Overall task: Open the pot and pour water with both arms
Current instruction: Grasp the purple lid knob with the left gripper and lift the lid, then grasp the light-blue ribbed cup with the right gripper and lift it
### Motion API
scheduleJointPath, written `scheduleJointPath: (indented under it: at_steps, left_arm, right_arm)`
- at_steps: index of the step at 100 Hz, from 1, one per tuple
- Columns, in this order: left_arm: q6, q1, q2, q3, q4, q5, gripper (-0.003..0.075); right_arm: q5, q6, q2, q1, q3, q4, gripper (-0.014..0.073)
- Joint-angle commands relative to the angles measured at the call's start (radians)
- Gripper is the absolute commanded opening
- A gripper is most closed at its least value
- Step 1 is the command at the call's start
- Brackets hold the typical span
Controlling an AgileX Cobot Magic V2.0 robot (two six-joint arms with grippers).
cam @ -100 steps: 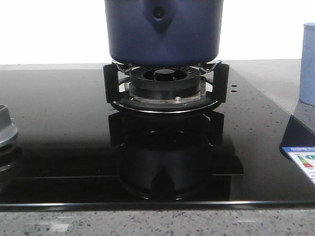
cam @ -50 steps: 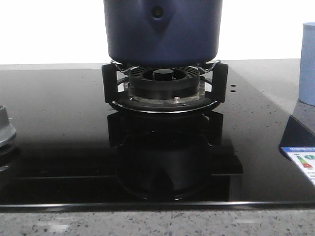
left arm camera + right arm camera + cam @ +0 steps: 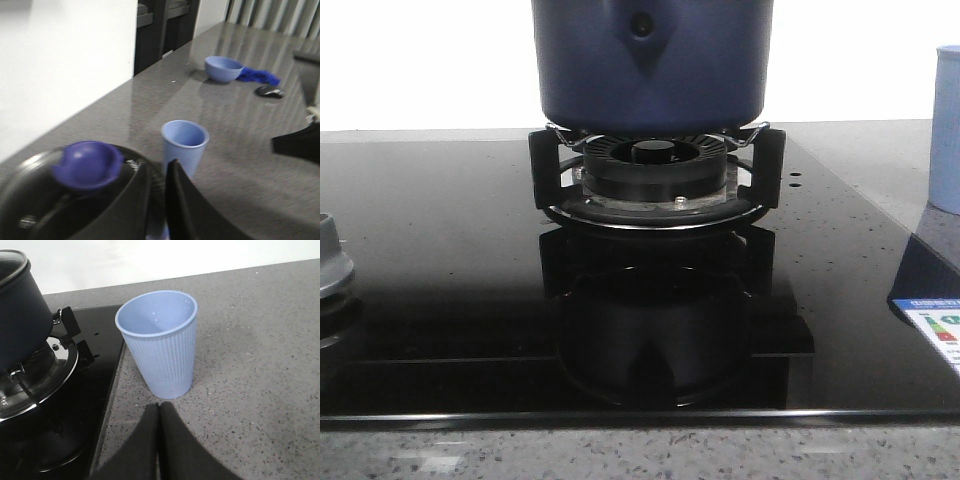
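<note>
One pot [image 3: 651, 62] in view, dark navy, sitting upright on the burner grate [image 3: 656, 172] at the back centre of the black glass hob [image 3: 450, 270]; long axis vertical, top cropped out of the front view. Pointed handle mount with its single rivet [image 3: 642, 24] faces the front camera. Glass lid [image 3: 30, 200] on the pot, one purple knob [image 3: 88, 164] on top, seen from the left wrist.

Versus half a second ago: pot and grate in the same spot, no visible shift; same for the pale cup edge at the right of the front view. Against the frame a second back, the whole scene sits very slightly differently, a tiny offset only, nothing rearranged.

Counts: one pot, one lid, one knob, one pale blue ribbed cup [image 3: 159, 342], one pale blue bowl [image 3: 222, 68], one blue cloth [image 3: 259, 76] touching the bowl, one computer mouse [image 3: 270, 91] near the cloth. One burner under the pot, plus part of a grey control knob at the front view's left edge. One energy label [image 3: 938, 332] at the hob's right corner.

Cup stands upright on the grey speckled counter [image 3: 260, 365], just beside the hob edge, apart from the pot.

Left gripper [image 3: 162, 200] hangs over the lid beside the knob, fingers with a narrow gap, holding nothing. Right gripper [image 3: 159, 440] has its fingers pressed together, empty, just short of the cup's base, not touching it.
</note>
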Motion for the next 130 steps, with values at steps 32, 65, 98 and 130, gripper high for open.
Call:
scheduleJointPath:
  at_steps: [32,65,98,130]
  left_arm:
    - [0.234,-0.066,0.131,-0.065,-0.100,-0.067,0.0512]
    - [0.259,-0.103,0.262,-0.177,-0.151,-0.139,0.0521]
    - [0.259,-0.101,0.315,-0.190,-0.153,-0.189,0.0635]
    - [0.260,-0.101,0.383,-0.212,-0.221,-0.179,0.0626]
  right_arm:
    - [-0.095,-0.032,0.018,0.006,-0.038,-0.003,-0.0064]
    - [-0.097,-0.050,0.018,0.017,-0.038,-0.005,-0.0063]
    - [-0.099,-0.050,0.018,0.017,-0.038,-0.005,-0.0064]
    - [-0.101,-0.050,0.018,0.017,-0.038,-0.005,-0.0064]
